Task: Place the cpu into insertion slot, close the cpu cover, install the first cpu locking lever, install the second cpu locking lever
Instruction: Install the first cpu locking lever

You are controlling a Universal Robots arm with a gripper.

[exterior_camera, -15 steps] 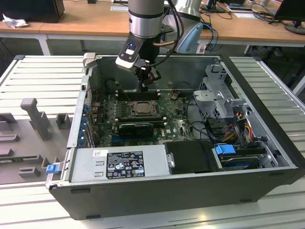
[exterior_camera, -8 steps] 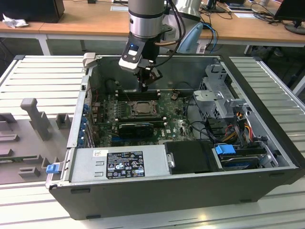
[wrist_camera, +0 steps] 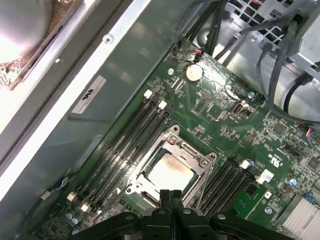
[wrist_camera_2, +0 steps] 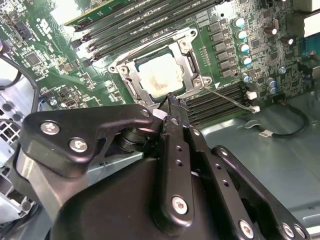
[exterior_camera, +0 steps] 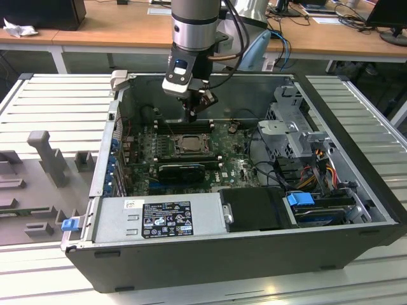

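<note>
The cpu (wrist_camera_2: 159, 76) (wrist_camera: 170, 173) lies flat in the insertion slot (exterior_camera: 189, 143) on the green board, its pale face stained brown. The cpu cover (wrist_camera_2: 191, 64) (wrist_camera: 186, 151) is down over it, framing the chip. A thin metal lever rod (wrist_camera_2: 231, 99) sticks out slantwise from one socket corner over the memory slots. My gripper (exterior_camera: 193, 115) (wrist_camera_2: 172, 101) (wrist_camera: 172, 194) hangs just above the socket's edge, shut, with nothing between the fingers.
Long black memory slots (wrist_camera: 131, 136) flank the socket on two sides. Case walls (exterior_camera: 107, 146), a drive cage (exterior_camera: 299, 136) with cables and the power supply (exterior_camera: 159, 219) ring the board. A black card (exterior_camera: 181, 170) sits near the socket.
</note>
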